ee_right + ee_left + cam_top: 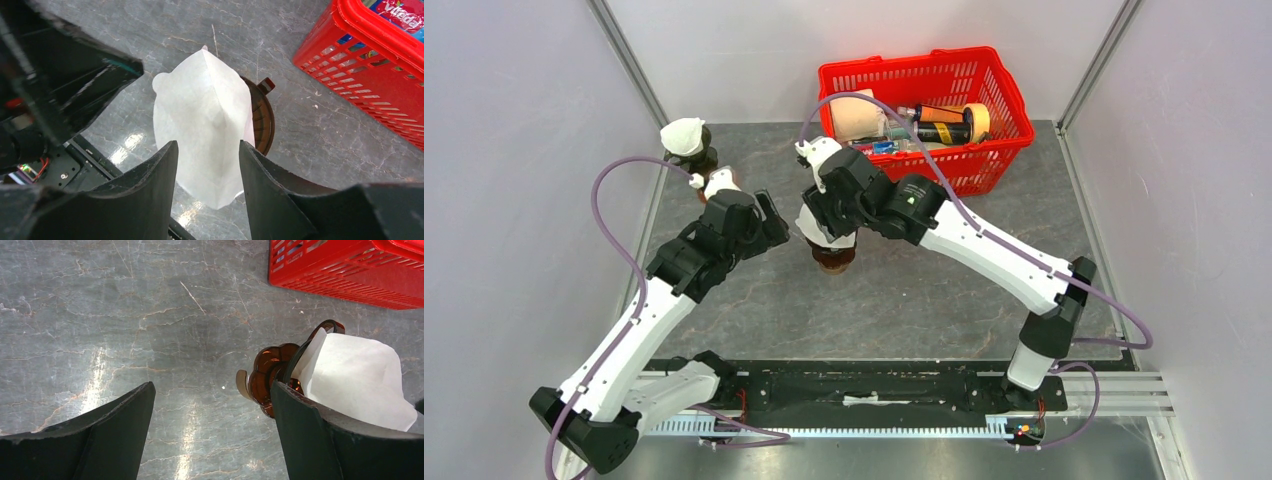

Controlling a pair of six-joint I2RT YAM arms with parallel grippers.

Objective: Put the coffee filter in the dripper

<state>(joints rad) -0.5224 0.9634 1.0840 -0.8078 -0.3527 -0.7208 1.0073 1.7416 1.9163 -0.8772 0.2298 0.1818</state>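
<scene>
White paper filter (202, 120) loose between right gripper's part-open fingers over brown plastic dripper (263, 120); left gripper (212, 387) spread, empty. Perhaps off-centre: could be crumpled on rim.

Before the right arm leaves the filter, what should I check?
1. Right pincer part open, not gripping the coffee filter: ok.
2. Filter opened out, not flat: ok.
3. Filter over the dripper: ok in the top view.
4. Filter tip seated inside the cone: cannot tell, the paper hides it.
5. Left pincer open, empty and beside the dripper, not touching it: ok.
6. Red basket apart from the dripper: ok.
</scene>
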